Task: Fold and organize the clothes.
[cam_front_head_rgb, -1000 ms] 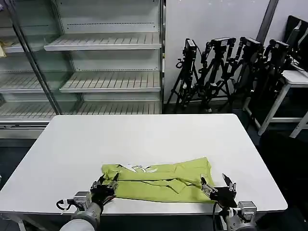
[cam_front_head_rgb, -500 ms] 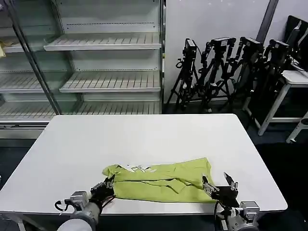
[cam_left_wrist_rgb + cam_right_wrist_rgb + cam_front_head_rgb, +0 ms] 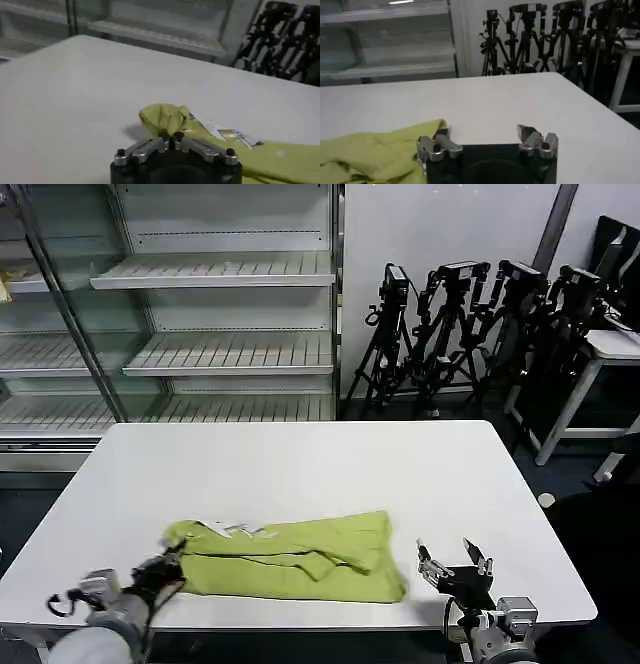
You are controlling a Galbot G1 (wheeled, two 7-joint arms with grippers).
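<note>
Head view: white table [image 3: 300,464] below empty shelves [image 3: 215,274] — left gripper [image 3: 160,572] pinches the shirt [image 3: 290,556] (folded, lime); right gripper [image 3: 455,562] beside it, fingers spread — tripods [image 3: 470,334] behind.

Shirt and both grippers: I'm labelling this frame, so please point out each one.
shirt [image 3: 290,549], head view, middle of the folded fabric.
left gripper [image 3: 166,569], head view, fingertips pinching the shirt's edge.
right gripper [image 3: 455,557], head view, gap between open fingertips.

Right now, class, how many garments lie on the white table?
1: a lime shirt lying folded along the table's near edge, one corner pinched by the left end effector.
</note>
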